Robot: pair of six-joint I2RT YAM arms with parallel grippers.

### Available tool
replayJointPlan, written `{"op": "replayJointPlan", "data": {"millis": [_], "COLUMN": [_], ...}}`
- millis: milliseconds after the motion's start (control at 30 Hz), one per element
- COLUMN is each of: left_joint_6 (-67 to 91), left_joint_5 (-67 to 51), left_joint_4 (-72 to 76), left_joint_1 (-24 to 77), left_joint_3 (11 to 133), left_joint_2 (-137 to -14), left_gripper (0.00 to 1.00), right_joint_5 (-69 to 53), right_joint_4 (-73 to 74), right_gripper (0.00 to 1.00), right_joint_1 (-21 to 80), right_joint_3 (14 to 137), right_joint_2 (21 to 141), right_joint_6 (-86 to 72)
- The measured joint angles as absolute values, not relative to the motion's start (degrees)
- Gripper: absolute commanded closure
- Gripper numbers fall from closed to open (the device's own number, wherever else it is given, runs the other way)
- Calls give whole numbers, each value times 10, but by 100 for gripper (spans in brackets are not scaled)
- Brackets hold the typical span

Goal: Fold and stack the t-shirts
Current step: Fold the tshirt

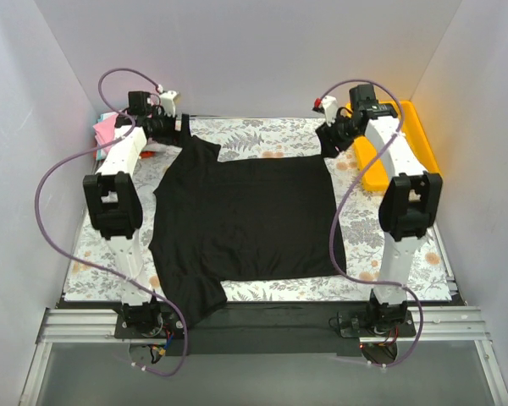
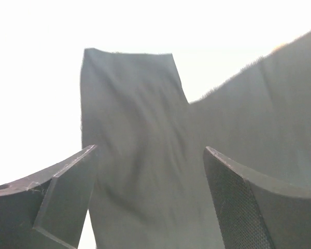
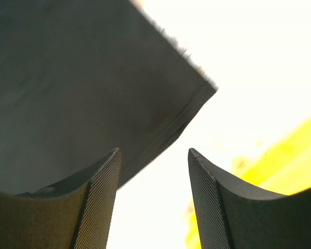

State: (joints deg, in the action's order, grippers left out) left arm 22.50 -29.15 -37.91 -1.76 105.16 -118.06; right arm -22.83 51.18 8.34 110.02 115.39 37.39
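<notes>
Left tool (image 1: 173,121) with jaws spread wide, well above the far left sleeve of the plain black soft cloth t-shirt (image 1: 245,220). Nothing pinched between its fingers (image 2: 67,181) in the wrist view, only dark cloth beyond the gap. Right tool (image 1: 328,135) also parted, less widely, at the far right hem corner of the same shirt, near the yellow plastic tray (image 1: 411,139). Corner in sight ahead of the fingers, none of it caught, so no hold on that side either. Cannot tell whether any fingertip brushes the cloth. Black shirt spread open in the middle of the flower-patterned surface (image 1: 262,134), neck end to the left and hem to the right. One sleeve out at the far left, the other trailing over the near left edge, with no fold made in the shirt yet. Pink cloth t-shirt (image 1: 104,131) bunched at the far left edge, partly hidden by the left arm, a sliver of orange-red beside it; folded or not, cannot tell. No neat stack visible anywhere. By the look of things, an early stage: laying out about finished for the black shirt. All its folding left to do, then stacking, and likely the same for the pink one and any others.
</notes>
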Motion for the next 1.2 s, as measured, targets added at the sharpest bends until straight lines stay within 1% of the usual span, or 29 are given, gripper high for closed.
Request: {"op": "replayJointPlan", "data": {"millis": [67, 167, 233, 333, 467, 600, 967, 1133, 1167, 1200], "left_joint_6": [265, 304, 321, 335, 339, 338, 335, 335, 334, 334], "left_joint_5": [-292, -297, -298, -298, -298, -298, -286, -275, -272, -269], "left_joint_4": [-343, -318, -312, -309, -301, -286, -274, -267, -267, -267], "left_joint_1": [-18, -18, -18, -18, -18, -18, -18, -14, -14, -13], "left_joint_3": [1126, 1195, 1214, 1221, 1221, 1223, 1235, 1247, 1248, 1250], "left_joint_2": [-1250, -1333, -1367, -1396, -1402, -1402, -1412, -1433, -1437, -1441], "left_gripper": [22, 22, 22, 22, 21, 21, 18, 17, 17, 17], "right_joint_5": [-223, -206, -192, -172, -154, -144, -153, -168, -173, -174], "right_joint_4": [479, 446, 427, 398, 359, 332, 305, 292, 289, 288], "right_gripper": [41, 43, 44, 45, 45, 44, 48, 57, 65, 69], "right_joint_1": [83, 84, 84, 84, 83, 83, 83, 83, 83, 83], "right_joint_3": [1154, 1226, 1273, 1284, 1247, 1243, 1230, 1215, 1210, 1209], "right_joint_2": [1209, 1293, 1349, 1391, 1398, 1403, 1420, 1419, 1417, 1416], "right_joint_6": [345, 313, 299, 292, 291, 293, 308, 317, 319, 319]}}
